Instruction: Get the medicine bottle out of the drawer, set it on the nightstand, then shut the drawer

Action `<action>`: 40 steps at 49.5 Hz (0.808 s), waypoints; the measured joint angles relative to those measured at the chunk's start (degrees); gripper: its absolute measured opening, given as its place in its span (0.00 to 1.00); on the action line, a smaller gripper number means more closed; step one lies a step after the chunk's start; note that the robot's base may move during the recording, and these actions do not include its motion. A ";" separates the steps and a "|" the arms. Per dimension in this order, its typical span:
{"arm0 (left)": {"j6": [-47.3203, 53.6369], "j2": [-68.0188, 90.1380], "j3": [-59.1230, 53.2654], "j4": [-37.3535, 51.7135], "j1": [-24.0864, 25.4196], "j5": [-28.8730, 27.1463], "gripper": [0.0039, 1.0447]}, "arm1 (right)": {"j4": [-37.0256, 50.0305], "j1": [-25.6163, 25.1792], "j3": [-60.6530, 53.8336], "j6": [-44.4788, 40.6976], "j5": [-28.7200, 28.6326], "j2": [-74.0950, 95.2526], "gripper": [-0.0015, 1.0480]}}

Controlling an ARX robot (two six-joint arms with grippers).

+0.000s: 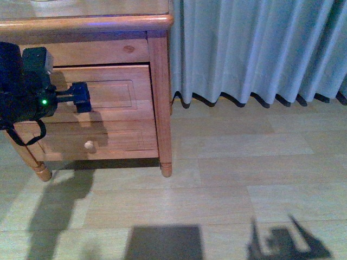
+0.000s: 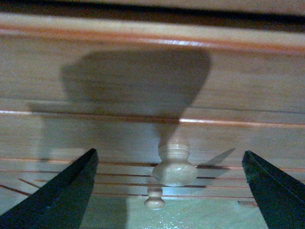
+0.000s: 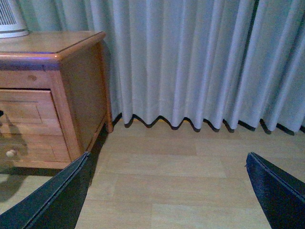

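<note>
The nightstand (image 1: 160, 81) stands at the left of the front view, with its upper drawer (image 1: 119, 92) pushed in, so the inside is hidden. The medicine bottle is out of view. My left gripper (image 1: 85, 98) is open right at the drawer front. In the left wrist view the drawer's round knob (image 2: 175, 168) sits between the spread dark fingers (image 2: 62, 195) without touching them. My right gripper (image 3: 168, 155) is open and empty above bare floor, to the right of the nightstand (image 3: 81, 81), and does not show in the front view.
The lower drawer has its own small knob (image 1: 88, 144). A white ribbed device (image 3: 9, 21) stands on the nightstand top. A pale blue curtain (image 1: 255, 49) hangs to the floor behind. Wood-look floor (image 1: 227, 179) stretches to the right.
</note>
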 joint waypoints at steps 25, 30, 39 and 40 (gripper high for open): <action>-0.04 1.27 0.17 0.00 -0.20 0.07 0.62 | 0.00 0.00 0.00 0.00 0.00 0.00 0.93; -0.04 1.31 0.26 0.00 -0.20 0.07 0.49 | 0.00 0.00 0.00 0.00 0.00 0.00 0.93; -0.04 1.31 0.28 0.00 -0.20 0.17 0.26 | 0.00 0.00 0.00 0.00 0.00 0.00 0.93; -0.04 1.31 0.28 0.02 -0.20 0.17 0.25 | 0.00 0.00 0.00 0.00 0.00 0.00 0.93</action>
